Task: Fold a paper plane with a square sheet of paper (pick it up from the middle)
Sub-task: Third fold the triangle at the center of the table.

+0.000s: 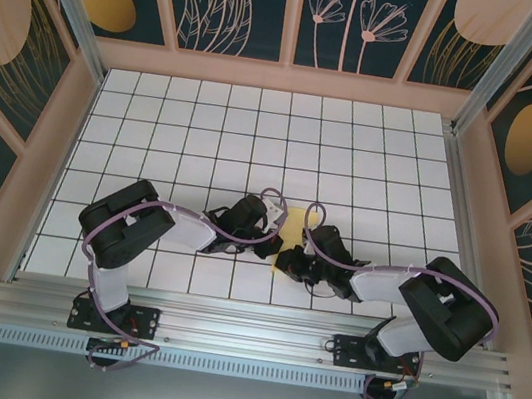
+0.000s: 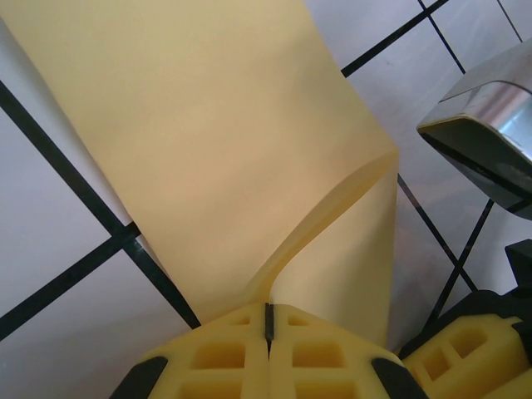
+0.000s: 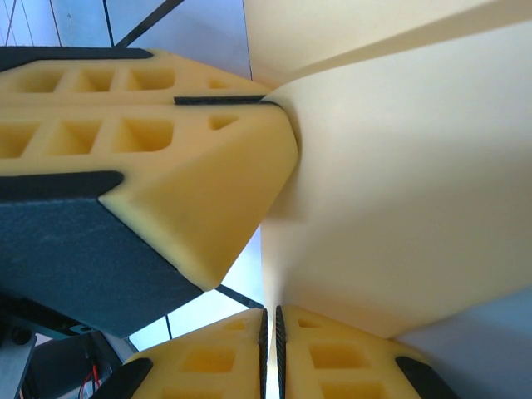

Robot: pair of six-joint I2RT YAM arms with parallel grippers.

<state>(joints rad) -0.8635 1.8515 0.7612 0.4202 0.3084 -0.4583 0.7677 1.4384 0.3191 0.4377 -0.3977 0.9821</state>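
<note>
The square sheet of paper (image 1: 295,222) is pale yellow and stands bent between the two grippers at the near middle of the table. In the left wrist view the paper (image 2: 216,141) rises in a curved fold. My left gripper (image 2: 268,320) is shut on its lower edge. My right gripper (image 3: 269,332) is partly open at another edge of the sheet (image 3: 399,191). The left gripper's fingers (image 3: 166,133) pinch the paper just above and to the left there. From above, the left gripper (image 1: 270,225) and right gripper (image 1: 289,258) almost touch, and they hide most of the sheet.
The white tiled table (image 1: 257,127) with black grid lines stretches away behind the arms. Patterned walls (image 1: 236,3) enclose it on three sides. A metal rail (image 1: 245,333) runs along the near edge. The right arm's shiny wrist part (image 2: 490,125) hangs close beside the left gripper.
</note>
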